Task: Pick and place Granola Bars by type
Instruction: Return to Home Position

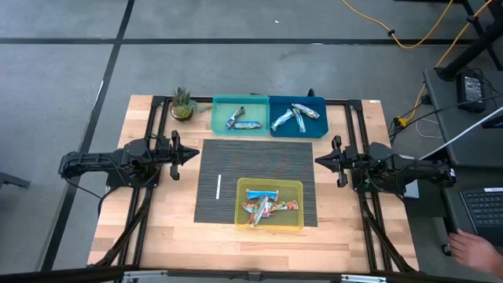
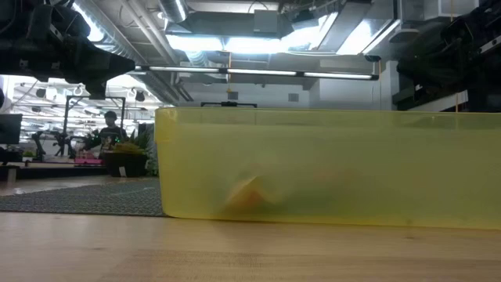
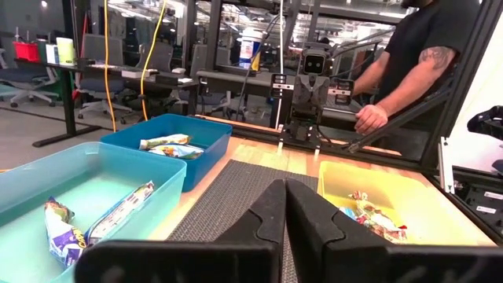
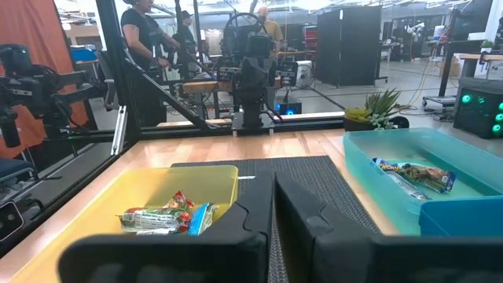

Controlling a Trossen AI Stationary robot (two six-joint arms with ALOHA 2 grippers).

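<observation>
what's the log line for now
left pincer shut, table's left side | right pincer shut, right side | granola bars in teal bin, blue bin, yellow bin

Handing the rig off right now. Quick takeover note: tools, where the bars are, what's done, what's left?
Left tool: shut, empty, at the left edge of the mat.
Right tool: shut, empty, at the mat's right edge.
Granola bars: some in the yellow bin, some in the teal bin, some in the blue bin.
Done: no bar lies loose on the mat; sorting isn't finished.
Left: the bars in the yellow bin to sort. A thin white stick and the yellow bin are on the mat.
</observation>
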